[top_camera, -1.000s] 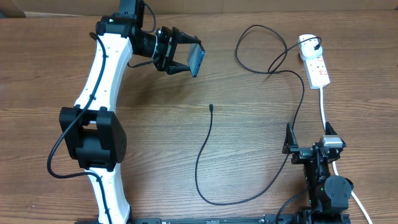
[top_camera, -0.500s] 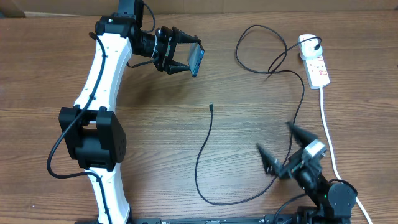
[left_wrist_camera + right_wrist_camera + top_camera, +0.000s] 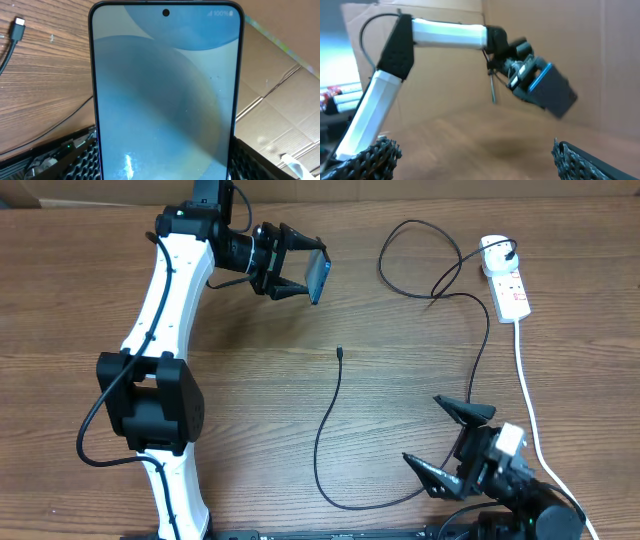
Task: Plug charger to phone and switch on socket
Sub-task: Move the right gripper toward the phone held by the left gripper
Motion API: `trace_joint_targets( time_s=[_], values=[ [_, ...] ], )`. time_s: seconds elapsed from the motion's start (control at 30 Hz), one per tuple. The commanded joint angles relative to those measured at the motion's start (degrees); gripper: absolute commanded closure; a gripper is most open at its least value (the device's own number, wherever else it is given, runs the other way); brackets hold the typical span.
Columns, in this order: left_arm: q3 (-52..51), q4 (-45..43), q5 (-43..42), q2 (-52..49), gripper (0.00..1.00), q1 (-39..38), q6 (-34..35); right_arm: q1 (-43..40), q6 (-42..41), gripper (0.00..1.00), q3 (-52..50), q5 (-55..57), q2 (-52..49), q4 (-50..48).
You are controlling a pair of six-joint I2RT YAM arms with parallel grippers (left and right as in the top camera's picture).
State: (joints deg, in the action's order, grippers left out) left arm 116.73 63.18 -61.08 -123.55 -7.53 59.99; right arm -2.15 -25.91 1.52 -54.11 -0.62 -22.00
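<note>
Nearest the front edge of the table, toward its right corner, the right gripper (image 3: 447, 438) stands wide open and empty. The charger (image 3: 330, 420) snakes across mid-table, tip free; it looks light and limp, best pinched just behind the stiff connector. Toward the back edge, the left gripper (image 3: 300, 273) clamps the phone (image 3: 318, 276) by its edges: rigid, slick, probably fragile. The socket (image 3: 508, 284) sits at the back right. Only the left wrist view shows the lit screen face-on; only overhead shows the socket.
</note>
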Motion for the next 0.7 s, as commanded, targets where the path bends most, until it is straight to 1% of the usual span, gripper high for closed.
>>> trace_joint_targets(
  time_s=[0.0,0.13,0.23,0.3,0.4,0.57,0.6,0.67],
  values=[
    [1.4,-0.2,-3.1,2.3,0.34,-0.7,-0.9,0.2,-2.0,0.00,3.8,-0.4,-0.7,1.3],
    [1.4,-0.2,-3.0,2.3,0.34,-0.7,-0.9,0.2,0.7,0.00,7.4,-0.4,-2.8,2.5],
    [1.4,-0.2,-3.0,2.3,0.34,-0.7,-0.9,0.2,1.4,0.00,11.4,-0.5,-6.0,5.6],
    [1.4,-0.2,-3.1,2.3,0.34,-0.7,-0.9,0.2,4.2,0.00,14.4,-2.0,-9.2,7.9],
    [1.4,-0.2,-3.0,2.3,0.34,-0.7,-0.9,0.2,8.1,0.00,20.3,-7.1,-16.1,10.5],
    [1.4,-0.2,-3.0,2.3,0.34,-0.7,-0.9,0.2,7.9,0.00,30.3,-14.7,-28.9,12.3],
    [1.4,-0.2,-3.0,2.3,0.34,-0.8,-0.9,0.2,7.7,0.00,33.5,-19.3,-33.9,12.2],
    [1.4,-0.2,-3.0,2.3,0.34,-0.7,-0.9,0.2,7.7,0.00,35.6,-26.5,-38.3,11.0]
  ],
)
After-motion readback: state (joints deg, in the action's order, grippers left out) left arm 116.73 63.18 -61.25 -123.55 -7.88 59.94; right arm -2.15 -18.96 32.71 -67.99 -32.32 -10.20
